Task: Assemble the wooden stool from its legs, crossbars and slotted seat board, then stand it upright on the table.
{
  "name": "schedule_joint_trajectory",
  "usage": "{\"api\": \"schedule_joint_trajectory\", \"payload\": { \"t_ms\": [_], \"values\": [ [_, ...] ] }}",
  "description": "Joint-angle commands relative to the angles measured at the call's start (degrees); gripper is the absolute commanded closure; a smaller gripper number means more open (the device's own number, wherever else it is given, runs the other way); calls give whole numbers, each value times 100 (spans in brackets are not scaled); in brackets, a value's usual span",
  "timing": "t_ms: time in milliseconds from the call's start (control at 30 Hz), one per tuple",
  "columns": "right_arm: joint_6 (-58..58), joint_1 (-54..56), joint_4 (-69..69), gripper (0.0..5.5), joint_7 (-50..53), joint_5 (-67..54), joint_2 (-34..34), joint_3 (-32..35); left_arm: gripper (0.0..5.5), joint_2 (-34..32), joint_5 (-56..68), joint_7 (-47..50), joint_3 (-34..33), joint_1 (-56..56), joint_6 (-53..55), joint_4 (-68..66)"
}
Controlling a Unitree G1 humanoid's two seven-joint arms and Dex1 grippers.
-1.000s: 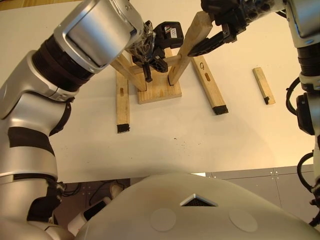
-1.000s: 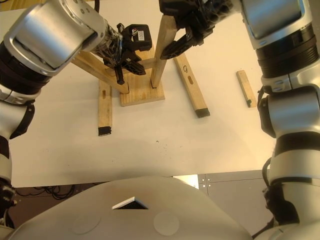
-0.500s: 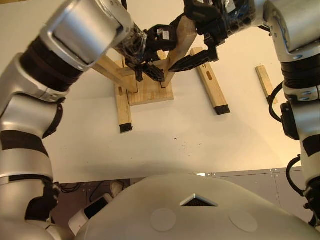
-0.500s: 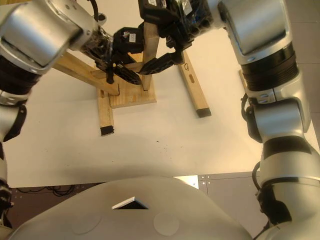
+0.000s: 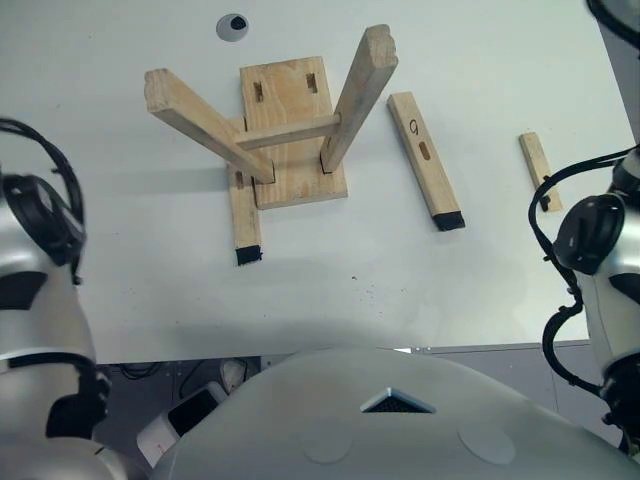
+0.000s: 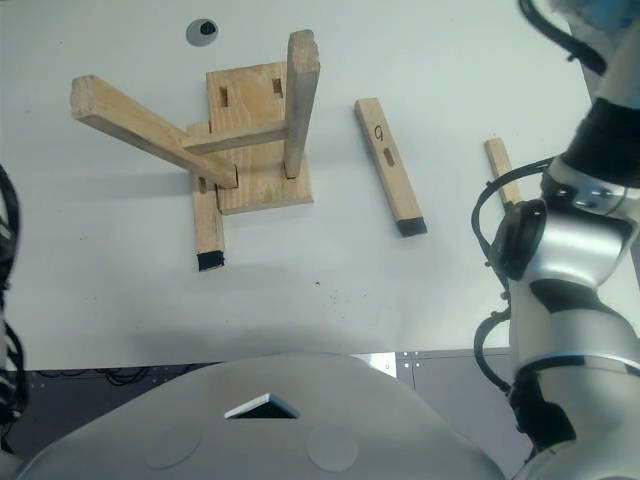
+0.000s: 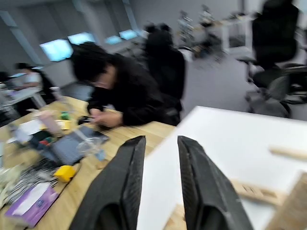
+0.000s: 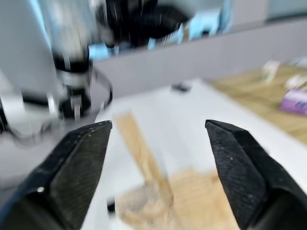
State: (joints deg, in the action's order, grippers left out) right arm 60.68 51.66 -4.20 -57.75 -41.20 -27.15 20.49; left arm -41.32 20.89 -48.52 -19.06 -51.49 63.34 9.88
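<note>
Lying half-built on the table point(image 5: 150, 280), the seat board point(image 5: 300, 178) is carrying two standing legs point(image 5: 355, 100) joined by one crossbar point(image 5: 290, 131), while two loose legs point(image 5: 425, 160) and a short crossbar point(image 5: 535, 170) are waiting beside it, with the left gripper point(image 7: 159, 143) and right gripper point(image 8: 157, 127) both parted and empty.

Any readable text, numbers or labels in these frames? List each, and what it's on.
"9": handwritten on the loose leg lying right of the seat board; upside down it would read "6".
Desk clutter in the left wrist view: too blurred to read.
Nothing else legible.

White table point(image 5: 150, 290), wooden desk point(image 7: 76, 187) beyond
</note>
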Motion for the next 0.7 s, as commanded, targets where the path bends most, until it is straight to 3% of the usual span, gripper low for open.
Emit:
{"api": "schedule_joint_trajectory", "payload": {
  "t_ms": [33, 100, 167, 267, 500, 600, 700],
  "values": [
    [-270, -937, 814, 269, 2400, 642, 718, 585, 492, 407, -766, 1302, -1277, 2699, 400, 660],
    [-576, -1409, 1133, 302, 3527, 1602, 1120, -377, 521, 632, -827, 1637, -1138, 3275, 806, 1076],
    [-979, -1930, 1428, 337, 4054, 2632, 1171, -1985, 550, 815, -697, 1742, -558, 3879, 1146, 1704],
    [-1198, -2236, 1558, 395, 4263, 3229, 1390, -3152, 550, 1427, -492, 2064, -148, 4016, 1723, 2349],
    [-1109, -2158, 1511, 502, 3877, 3724, 1424, -4422, 550, 2974, -490, 3087, 174, 3382, 2305, 2668],
    [-965, -2148, 1689, 543, 3546, 3702, 1421, -4811, 550, 3192, -662, 3433, 233, 3103, 1996, 2218],
    [-912, -2038, 1968, 547, 3192, 3679, 1477, -5156, 550, 3071, -797, 3545, 319, 2921, 1464, 1583]
  ]
}}
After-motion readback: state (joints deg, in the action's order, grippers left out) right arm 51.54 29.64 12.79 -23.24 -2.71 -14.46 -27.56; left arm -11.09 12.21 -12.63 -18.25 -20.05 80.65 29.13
